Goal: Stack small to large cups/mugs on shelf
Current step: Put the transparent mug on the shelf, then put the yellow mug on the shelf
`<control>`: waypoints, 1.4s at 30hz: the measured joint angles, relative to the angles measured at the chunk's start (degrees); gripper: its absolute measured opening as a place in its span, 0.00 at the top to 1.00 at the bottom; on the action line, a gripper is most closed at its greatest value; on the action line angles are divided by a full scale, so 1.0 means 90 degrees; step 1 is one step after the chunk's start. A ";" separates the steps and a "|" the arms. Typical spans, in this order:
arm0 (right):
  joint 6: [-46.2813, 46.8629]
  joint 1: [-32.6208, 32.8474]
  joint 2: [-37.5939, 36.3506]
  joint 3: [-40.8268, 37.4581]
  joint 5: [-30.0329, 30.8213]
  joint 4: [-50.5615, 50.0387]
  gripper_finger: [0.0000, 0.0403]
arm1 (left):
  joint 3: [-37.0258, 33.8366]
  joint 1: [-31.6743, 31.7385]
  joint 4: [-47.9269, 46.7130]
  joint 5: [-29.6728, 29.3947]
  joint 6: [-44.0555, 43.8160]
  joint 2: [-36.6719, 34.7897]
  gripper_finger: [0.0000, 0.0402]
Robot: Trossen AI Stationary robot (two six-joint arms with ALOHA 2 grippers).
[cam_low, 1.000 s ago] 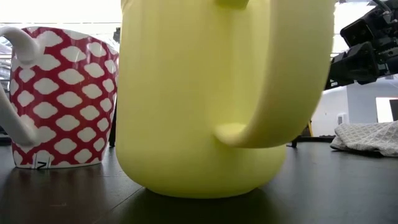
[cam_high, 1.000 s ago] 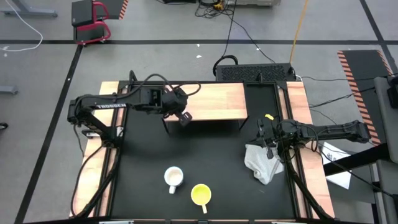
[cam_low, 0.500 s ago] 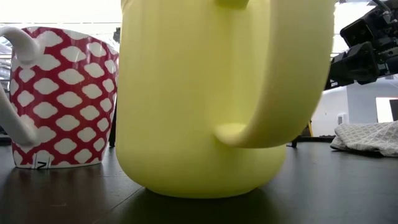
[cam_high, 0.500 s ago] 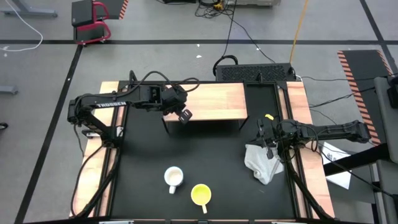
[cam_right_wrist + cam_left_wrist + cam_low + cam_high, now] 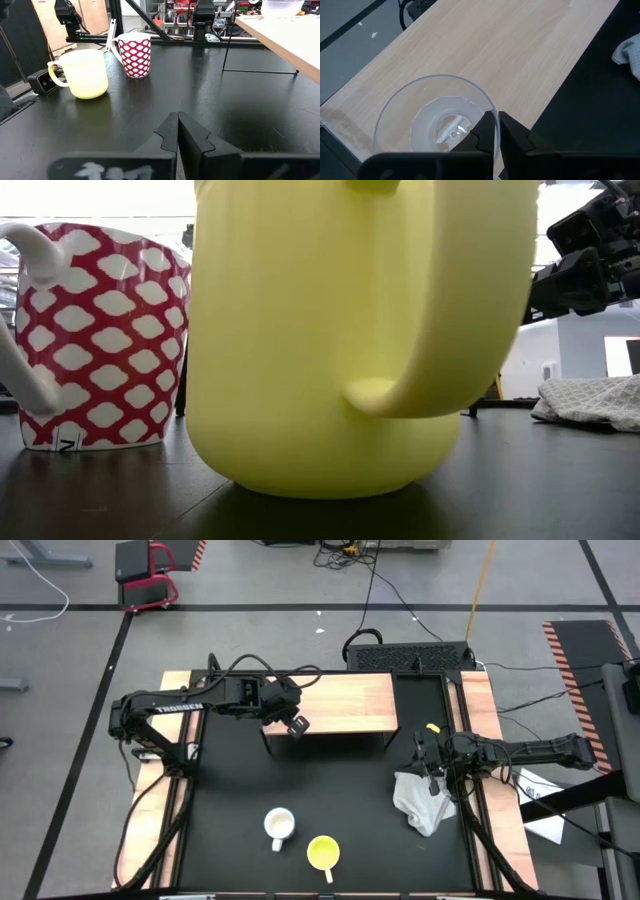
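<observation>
A small clear glass cup (image 5: 435, 120) is over the left part of the light wooden shelf (image 5: 340, 700), and my left gripper (image 5: 496, 135) is shut on it. The glass cup also shows in the right wrist view (image 5: 280, 5), at the level of the shelf top. A yellow handled mug (image 5: 323, 853) and a white mug with a red pattern (image 5: 279, 826) stand upright on their bases on the black tabletop near its front edge. My right gripper (image 5: 177, 127) is shut and empty at the table's right side, by a white cloth (image 5: 420, 802). My left gripper pinches the glass cup's wall at the rim (image 5: 494, 120), one finger inside the cup and one outside. The fingers come from above, slanting down. The cup is upright with its mouth up over the shelf top (image 5: 495, 50); whether its base rests there, I cannot tell.
The rest of the shelf top to the right of the cup is bare wood. Wooden side boards (image 5: 175, 830) line the black tabletop on both sides. The crumpled white cloth lies at the right, under my right arm.
My left gripper has moved a little toward the table's far edge over the shelf, carrying the glass cup along, then kept still. The two mugs have not moved.
</observation>
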 joint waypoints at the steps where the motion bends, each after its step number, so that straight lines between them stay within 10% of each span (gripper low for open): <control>1: 0.0000 -0.0001 0.0000 0.0000 0.0000 0.0001 1.00 | 0.0000 0.0000 0.0000 0.0000 0.0008 0.0000 0.95; 31: 0.0005 -0.0002 0.0002 0.0000 -0.0002 -0.0100 1.00 | -0.0007 -0.0041 0.0000 -0.0192 0.0484 0.0010 0.94; 42: 0.0005 0.0000 0.0002 0.0000 -0.0002 -0.0097 1.00 | -0.0032 -0.0041 -0.0033 -0.0086 0.0550 0.0024 0.63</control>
